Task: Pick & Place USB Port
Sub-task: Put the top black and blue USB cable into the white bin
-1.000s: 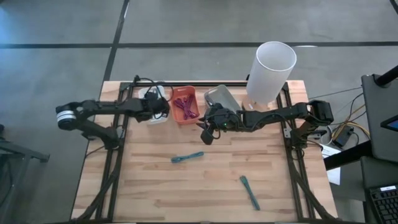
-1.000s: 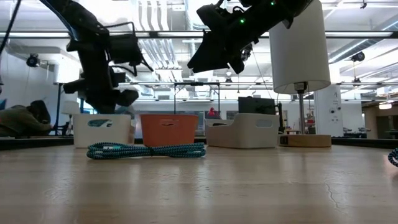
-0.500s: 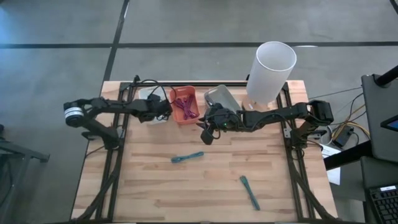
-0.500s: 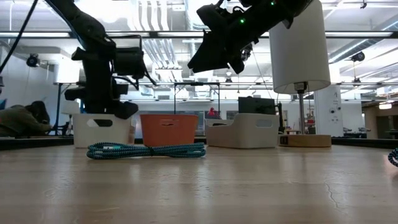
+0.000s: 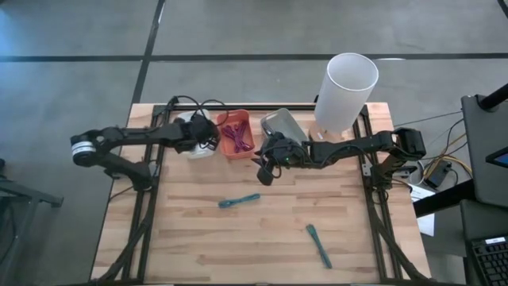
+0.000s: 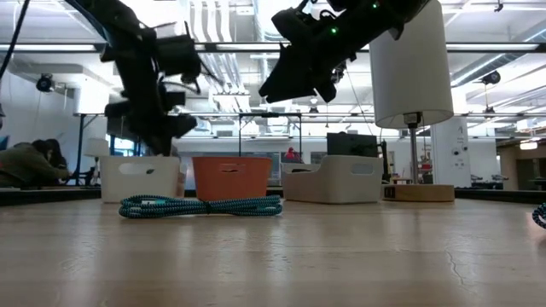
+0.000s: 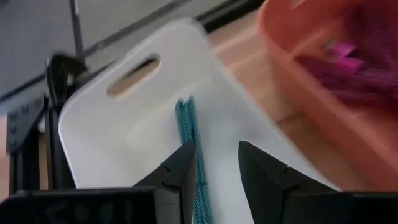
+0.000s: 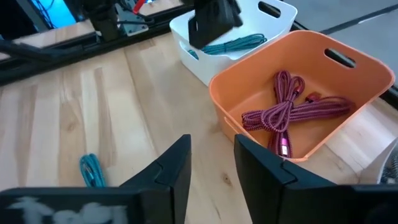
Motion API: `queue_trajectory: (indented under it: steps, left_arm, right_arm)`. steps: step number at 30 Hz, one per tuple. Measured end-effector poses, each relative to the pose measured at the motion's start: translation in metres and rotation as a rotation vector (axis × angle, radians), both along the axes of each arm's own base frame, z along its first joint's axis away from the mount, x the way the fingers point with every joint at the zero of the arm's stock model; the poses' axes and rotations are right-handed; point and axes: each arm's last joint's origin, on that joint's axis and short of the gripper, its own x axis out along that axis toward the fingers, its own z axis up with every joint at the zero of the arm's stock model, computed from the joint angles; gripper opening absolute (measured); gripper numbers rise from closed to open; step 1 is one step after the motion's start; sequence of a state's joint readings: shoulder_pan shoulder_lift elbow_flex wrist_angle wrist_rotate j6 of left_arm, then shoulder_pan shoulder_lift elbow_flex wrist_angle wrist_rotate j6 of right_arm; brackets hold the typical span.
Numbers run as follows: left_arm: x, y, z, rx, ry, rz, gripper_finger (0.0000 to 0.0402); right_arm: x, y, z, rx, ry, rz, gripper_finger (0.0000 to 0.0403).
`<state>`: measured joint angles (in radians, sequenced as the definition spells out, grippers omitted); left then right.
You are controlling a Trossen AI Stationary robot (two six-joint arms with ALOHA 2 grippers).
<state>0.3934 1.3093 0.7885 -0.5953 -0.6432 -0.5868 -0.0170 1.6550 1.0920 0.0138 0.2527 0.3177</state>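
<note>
My left gripper (image 5: 205,133) hovers above the white bin (image 5: 196,135) at the table's far left, fingers open (image 7: 217,177). A teal braided cable (image 7: 188,127) lies on the bin's floor below the gap; the right wrist view also shows this cable (image 8: 233,43) in the bin under the left gripper (image 8: 214,15). My right gripper (image 5: 266,171) is open and empty (image 8: 211,168), raised over the table in front of the orange bin (image 5: 236,133). A second teal cable (image 5: 239,201) lies flat mid-table, a third (image 5: 319,245) near the right front.
The orange bin (image 8: 298,93) holds purple cables (image 8: 289,112). A grey bin (image 5: 279,123) stands to its right, then a tall white cylinder (image 5: 347,91) on a wooden base. In the low view the mid-table cable (image 6: 200,205) lies before the bins. Bare wood toward the near edge.
My left gripper dipped toward the white bin, then rose again and tipped above it. The right arm has kept still, and the cables on the table have not moved.
</note>
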Motion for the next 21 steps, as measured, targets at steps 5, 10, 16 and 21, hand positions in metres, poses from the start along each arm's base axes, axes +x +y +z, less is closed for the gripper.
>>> queue_trajectory:
  steps: [5, 10, 16, 21]
  left_arm:
    - [0.005, -0.007, 0.019, 0.041, -0.001, -0.105, 0.0115]
    - [0.007, -0.018, 0.035, 0.076, -0.008, -0.21, 0.0113]
    - [0.005, -0.042, 0.052, 0.109, -0.056, -0.359, 0.0112]
    - [0.001, -0.068, 0.065, 0.125, -0.117, -0.493, 0.0112]
  right_arm:
    - [0.0, 0.009, -0.001, -0.062, 0.036, 0.135, 0.0126]
    - [0.0, 0.023, -0.002, -0.056, 0.042, 0.284, 0.0137]
    - [-0.004, 0.039, -0.009, -0.062, 0.062, 0.348, 0.0158]
    - [-0.01, 0.047, -0.021, -0.059, 0.1, 0.375, 0.0168]
